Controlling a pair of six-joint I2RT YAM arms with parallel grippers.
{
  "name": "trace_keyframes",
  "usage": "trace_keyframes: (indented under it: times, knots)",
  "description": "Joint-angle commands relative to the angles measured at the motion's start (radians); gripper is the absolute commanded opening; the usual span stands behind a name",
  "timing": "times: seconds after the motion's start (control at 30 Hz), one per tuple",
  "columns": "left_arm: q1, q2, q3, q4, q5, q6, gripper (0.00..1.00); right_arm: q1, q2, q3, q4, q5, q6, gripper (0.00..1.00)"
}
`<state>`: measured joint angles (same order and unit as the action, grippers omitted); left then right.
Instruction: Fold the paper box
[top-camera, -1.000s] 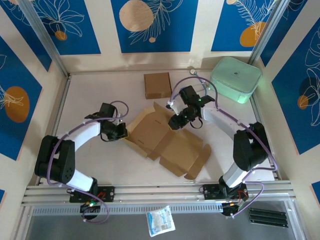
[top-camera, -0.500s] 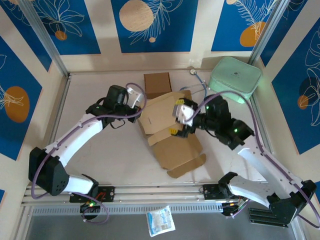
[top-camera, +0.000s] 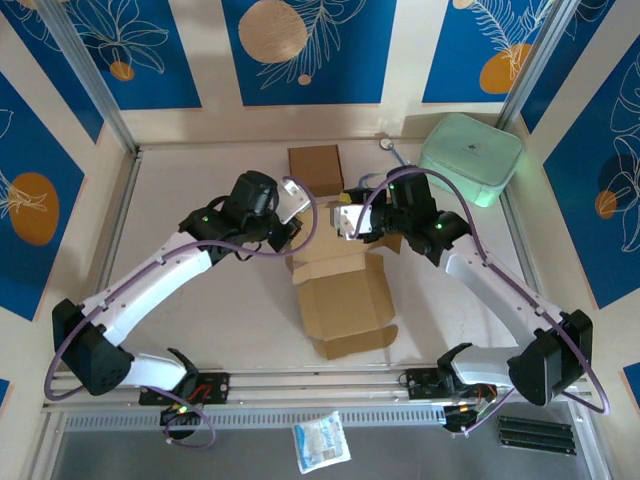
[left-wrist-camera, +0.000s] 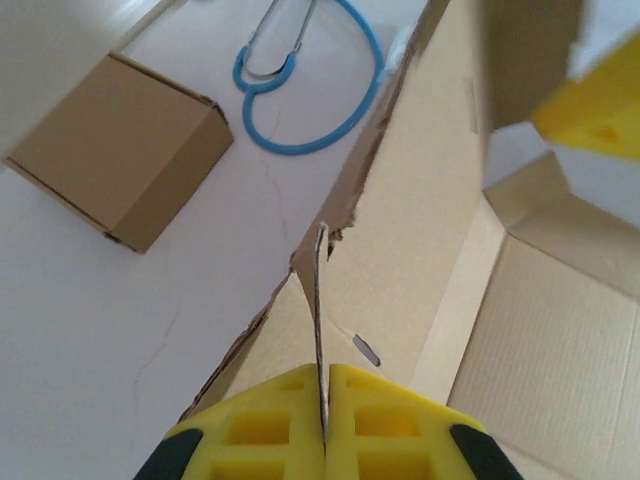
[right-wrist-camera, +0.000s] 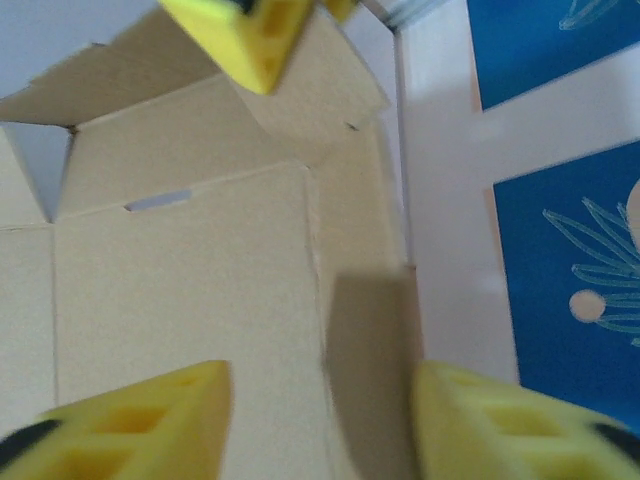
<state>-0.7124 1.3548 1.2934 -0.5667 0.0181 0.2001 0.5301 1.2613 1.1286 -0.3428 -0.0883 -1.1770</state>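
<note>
Yellow fingertips of the left gripper (left-wrist-camera: 325, 405) are clenched on a raised flap edge of the paper box (top-camera: 345, 300), which lies mostly flat in the middle of the table (top-camera: 185, 185). The right gripper (right-wrist-camera: 320, 420) hangs spread, grasping nothing, over the rear panel. Wall-raising looks underway; next, the right likely must catch that panel and stand it up.

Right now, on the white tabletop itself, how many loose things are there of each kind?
cardboard boxes: 2 (unfolded cardboard box, small closed box)
mint green case: 1
blue looped cord: 1
Total: 4
</note>
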Motion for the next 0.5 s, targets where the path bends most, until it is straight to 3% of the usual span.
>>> trace_keyframes:
  times: [0.0,0.1,0.23,0.27,0.3,0.33,0.37,0.47]
  knots:
    - [-0.024,-0.028,0.045,-0.024,-0.045,0.056,0.00,-0.002,0.022,0.028,-0.020,0.023,-0.004,0.34]
    - [-0.037,-0.031,0.050,-0.020,-0.049,0.065,0.00,-0.002,0.028,0.029,-0.024,0.050,0.007,0.18]
    - [-0.056,-0.032,0.051,0.000,-0.040,0.079,0.00,0.001,0.029,0.039,-0.024,0.084,0.023,0.15]
    - [-0.062,-0.032,0.050,0.003,-0.038,0.083,0.00,0.001,0.029,0.042,-0.026,0.084,0.022,0.15]
    - [-0.065,-0.030,0.052,0.005,-0.038,0.086,0.00,0.002,0.030,0.042,-0.029,0.089,0.022,0.22]
    - [-0.066,-0.031,0.050,0.009,-0.038,0.087,0.00,0.001,0.032,0.042,-0.030,0.095,0.023,0.36]
    - [-0.067,-0.029,0.050,0.011,-0.042,0.088,0.00,0.001,0.035,0.040,-0.031,0.102,0.022,0.40]
    - [-0.069,-0.023,0.048,0.011,-0.046,0.089,0.00,-0.007,0.042,0.042,-0.041,0.104,0.028,0.40]
